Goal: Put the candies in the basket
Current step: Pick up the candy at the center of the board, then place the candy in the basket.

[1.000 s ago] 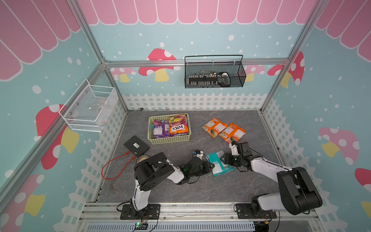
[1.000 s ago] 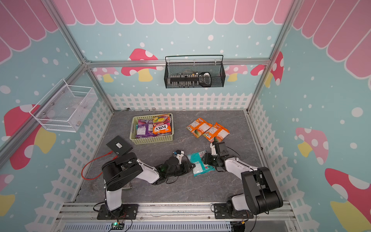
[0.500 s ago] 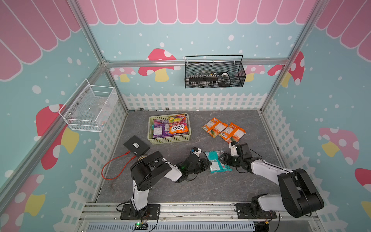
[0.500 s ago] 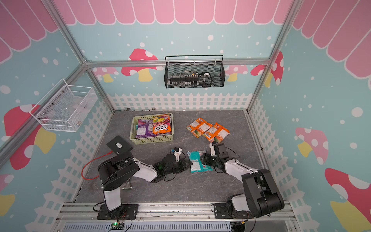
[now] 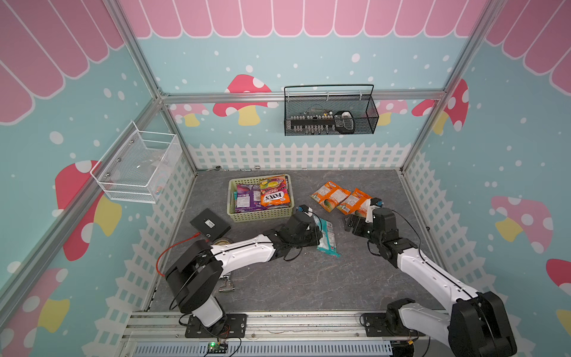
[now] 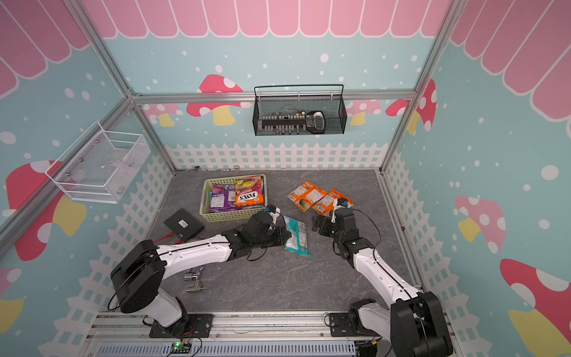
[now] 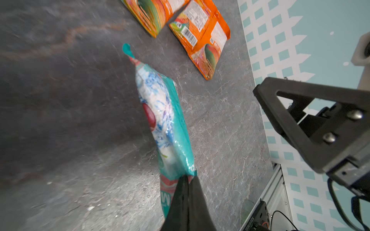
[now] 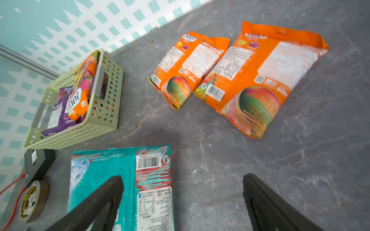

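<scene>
Left gripper [image 7: 187, 180]: jaws pinched tight on one end of the teal bag [image 5: 328, 238].
Teal bag: mid-floor between both grippers, near the basket's front right corner. Its printed front shows in the left wrist view. Floor contact cannot be told.
Right gripper [image 8: 183, 179]: jaws spread wide with nothing between them, just right of the teal bag.
Black box [image 5: 210, 223]: on the floor left of the basket, red cable attached.
Basket [image 5: 261, 217]: pale green and perforated, holding a purple bag [image 5: 245, 199] and an orange-red FOX'S bag [image 5: 275, 196] at its right side.
Orange bags [image 5: 329, 195] [image 5: 353, 202]: two on the floor right of the basket, side by side, edges touching, label sides up.
Black wire basket [image 5: 330, 123]: mounted on the back wall.
</scene>
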